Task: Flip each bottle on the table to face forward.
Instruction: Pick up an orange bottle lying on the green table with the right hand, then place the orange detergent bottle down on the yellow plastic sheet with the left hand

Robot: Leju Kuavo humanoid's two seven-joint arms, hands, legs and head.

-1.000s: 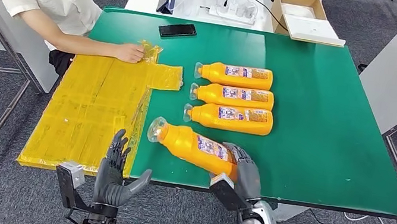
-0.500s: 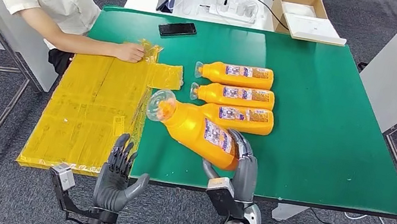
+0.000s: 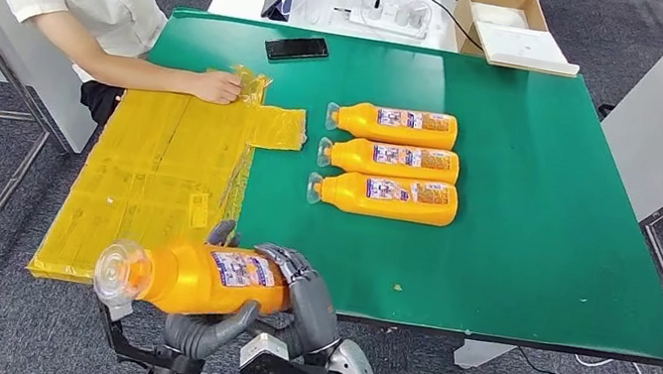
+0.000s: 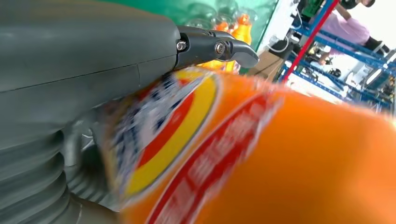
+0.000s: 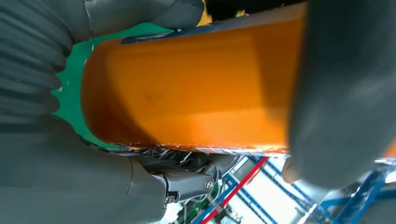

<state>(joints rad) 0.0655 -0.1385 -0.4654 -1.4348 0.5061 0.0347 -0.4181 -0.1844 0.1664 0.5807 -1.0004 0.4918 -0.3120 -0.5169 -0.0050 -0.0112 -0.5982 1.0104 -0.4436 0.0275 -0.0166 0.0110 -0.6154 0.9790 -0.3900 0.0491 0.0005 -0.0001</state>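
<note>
Gripping an orange bottle (image 3: 192,278) from both sides, the robot holds it lifted off the table (image 3: 542,230), out past the near edge and in front of its own body. The right hand (image 3: 299,292) wraps over the base end, dark fingers curled across the top. The left hand (image 3: 202,329) cups the bottle from underneath, thumb up against its side. The bottle lies roughly level, its clear cap (image 3: 119,273) pointing left and its printed label (image 3: 243,269) turned upward.

In the left wrist view the label (image 4: 159,140) is close and blurred, red and yellow on orange, with grey fingers reaching past behind it. The right wrist view shows the plain orange side (image 5: 187,88) pressed between grey parts of the hand.

Three more orange bottles (image 3: 387,161) lie on the green table in a neat row, one behind the other, caps to the left and labels up, well apart from the held one. A yellow plastic sheet (image 3: 158,180) covers the table's left part. A person sits at the far left corner with a hand (image 3: 218,87) resting on the sheet's far end. A black phone (image 3: 296,49) lies near the far edge.
</note>
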